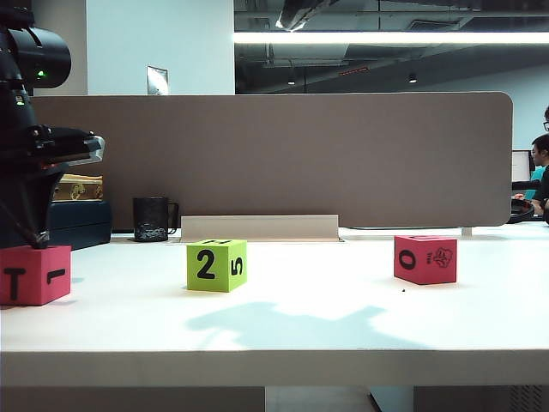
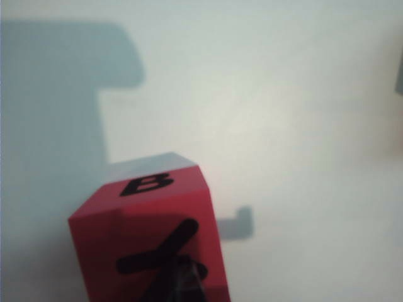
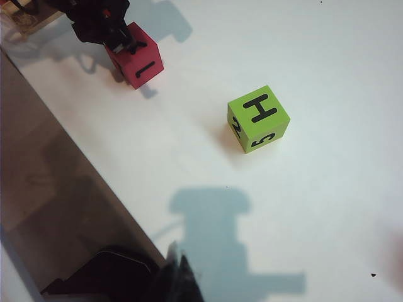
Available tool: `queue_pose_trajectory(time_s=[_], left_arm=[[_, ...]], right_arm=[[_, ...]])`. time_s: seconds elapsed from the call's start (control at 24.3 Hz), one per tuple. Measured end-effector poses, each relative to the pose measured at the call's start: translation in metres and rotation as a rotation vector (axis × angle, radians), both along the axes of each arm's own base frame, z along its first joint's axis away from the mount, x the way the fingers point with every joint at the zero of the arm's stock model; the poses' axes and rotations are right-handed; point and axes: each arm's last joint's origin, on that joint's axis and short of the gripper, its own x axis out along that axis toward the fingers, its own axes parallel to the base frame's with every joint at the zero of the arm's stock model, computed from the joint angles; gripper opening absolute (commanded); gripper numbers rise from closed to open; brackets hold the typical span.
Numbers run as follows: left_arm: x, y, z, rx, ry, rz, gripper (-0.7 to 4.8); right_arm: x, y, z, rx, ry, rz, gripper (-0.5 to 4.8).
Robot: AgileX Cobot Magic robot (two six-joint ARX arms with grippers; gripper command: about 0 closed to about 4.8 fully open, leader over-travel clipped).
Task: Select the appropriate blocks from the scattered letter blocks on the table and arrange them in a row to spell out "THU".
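A red letter block (image 1: 34,275) with a T on its front sits at the table's (image 1: 300,326) left front edge. My left gripper (image 1: 39,242) comes down on its top with fingers together. In the left wrist view the dark tips (image 2: 182,283) rest on the block's (image 2: 151,239) top face, with a B on the far face. The lime green block (image 1: 216,264) stands in the middle; it shows 2 and 5, and H on top (image 3: 258,119). Another red block (image 1: 425,258) with a 0 stands at the right. My right gripper (image 3: 182,277) hangs shut and empty above the table.
The brown-grey partition panel (image 1: 283,154) runs along the back. In front of it are a black mug (image 1: 152,219) and a flat grey stand (image 1: 257,227). A dark case (image 1: 81,225) with a gold box (image 1: 77,187) on it sits at the back left.
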Motion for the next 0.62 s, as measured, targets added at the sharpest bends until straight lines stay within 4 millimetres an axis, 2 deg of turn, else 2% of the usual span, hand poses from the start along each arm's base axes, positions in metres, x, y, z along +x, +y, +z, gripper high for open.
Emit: queue_pose_trajectory(time_s=[0.37,0.62], left_arm=[[0.013,-0.002,0.004,-0.017,-0.128,0.001,-0.06],[0.028,-0.003,0.005,0.006,-0.266,-0.004,-0.06]], right_arm=[[0.000,0.000,0.000,0.000,0.000,0.000,-0.05],[0.000,0.000,0.000,-0.004,-0.004,-0.006,-0.05]])
